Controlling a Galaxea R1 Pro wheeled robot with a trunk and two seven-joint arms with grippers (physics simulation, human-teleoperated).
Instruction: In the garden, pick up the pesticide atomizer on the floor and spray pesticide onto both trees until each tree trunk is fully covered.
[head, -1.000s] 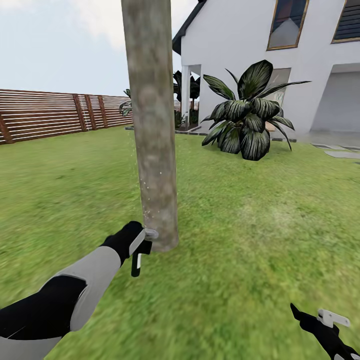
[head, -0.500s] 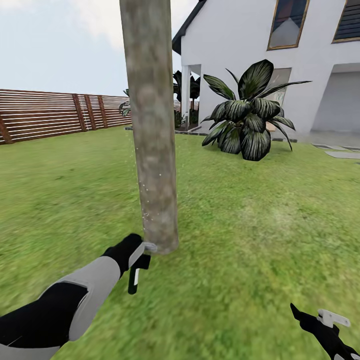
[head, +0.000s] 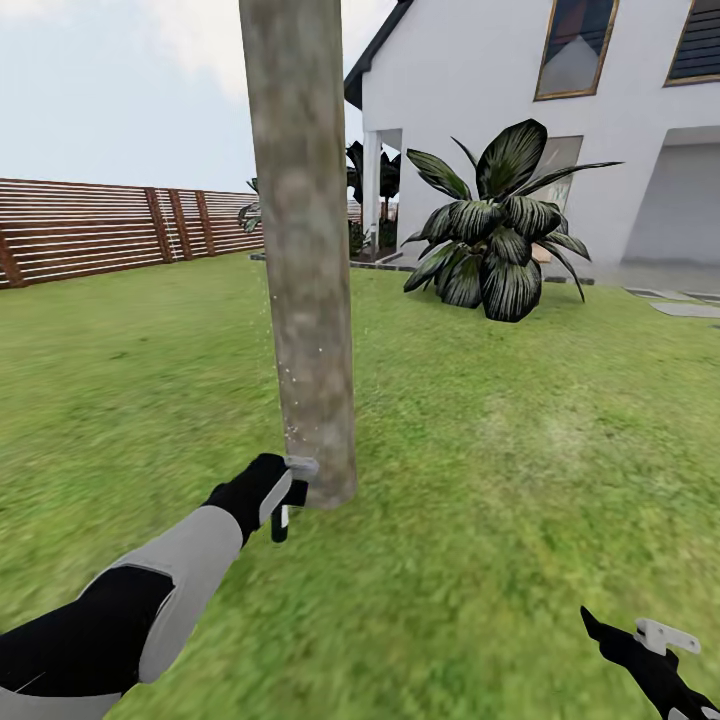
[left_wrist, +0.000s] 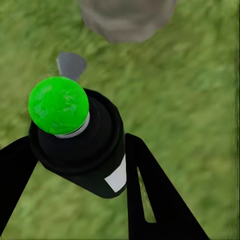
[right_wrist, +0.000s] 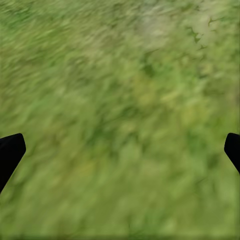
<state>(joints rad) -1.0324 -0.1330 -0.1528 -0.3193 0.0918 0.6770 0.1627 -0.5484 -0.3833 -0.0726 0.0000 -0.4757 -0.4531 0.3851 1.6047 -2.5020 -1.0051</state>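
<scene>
While trunk base gets sprayed, left gripper (head: 283, 497) pinches small dark pesticide atomizer (left_wrist: 80, 145) just beside thick mottled grey-brown tree trunk (head: 303, 250), low over short green grass (head: 480, 450), probably to coat bark's foot. Left wrist view reveals sprayer's green cap; head view hides it. Right gripper (right_wrist: 120, 150) idles, jaws spread, empty.

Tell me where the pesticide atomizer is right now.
The pesticide atomizer is clamped in the left gripper, low at the head view's left, beside the base of the tree trunk above the grass.
</scene>
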